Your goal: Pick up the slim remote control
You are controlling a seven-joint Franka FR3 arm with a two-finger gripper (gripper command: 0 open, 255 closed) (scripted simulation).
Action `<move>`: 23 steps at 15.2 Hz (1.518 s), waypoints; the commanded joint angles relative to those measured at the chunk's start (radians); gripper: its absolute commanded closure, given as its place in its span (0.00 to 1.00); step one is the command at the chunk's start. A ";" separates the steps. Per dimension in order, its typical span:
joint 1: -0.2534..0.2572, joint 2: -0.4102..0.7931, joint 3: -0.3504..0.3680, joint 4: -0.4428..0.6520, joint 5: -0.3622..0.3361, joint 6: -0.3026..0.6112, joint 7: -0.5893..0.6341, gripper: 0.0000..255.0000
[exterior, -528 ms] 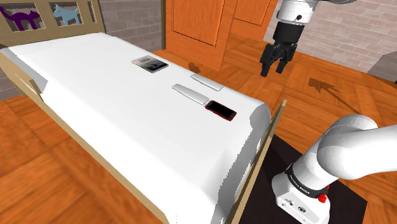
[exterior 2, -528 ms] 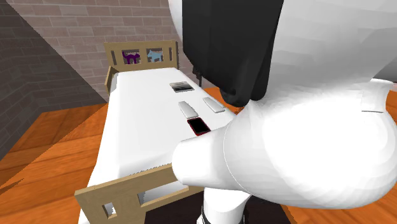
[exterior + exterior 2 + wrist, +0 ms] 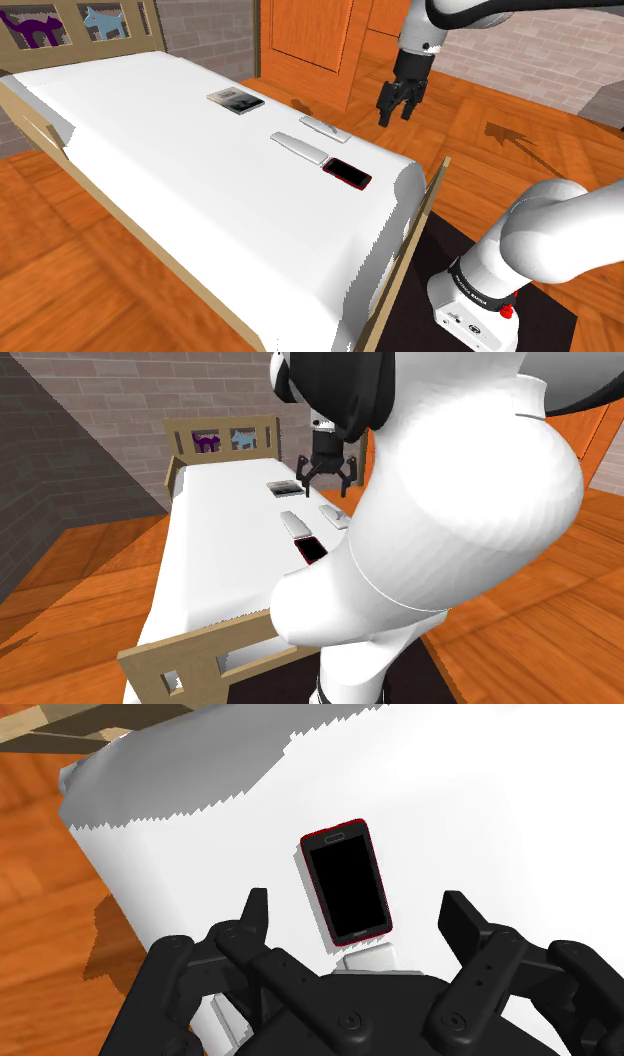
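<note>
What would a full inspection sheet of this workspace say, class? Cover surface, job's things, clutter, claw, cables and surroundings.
Surface: white bed in a wooden frame.
Job's things: pale remote beside the phone; second pale remote nearer the bed's edge; neither is held.
Clutter: the red-edged black phone; flat grey item farther up the bed.
Claw: claw open, raised clear of the bed, holding nothing.
Cables: nothing seen.
Surroundings: wooden floor, brick wall, orange wooden door, headboard with cat and dog figures.
</note>
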 commanded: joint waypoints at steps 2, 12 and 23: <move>0.014 0.105 -0.001 0.027 -0.002 0.090 -0.031 0.00; 0.058 0.466 0.018 0.189 0.005 0.320 -0.109 0.00; 0.093 0.866 0.055 0.505 -0.011 0.442 -0.172 0.00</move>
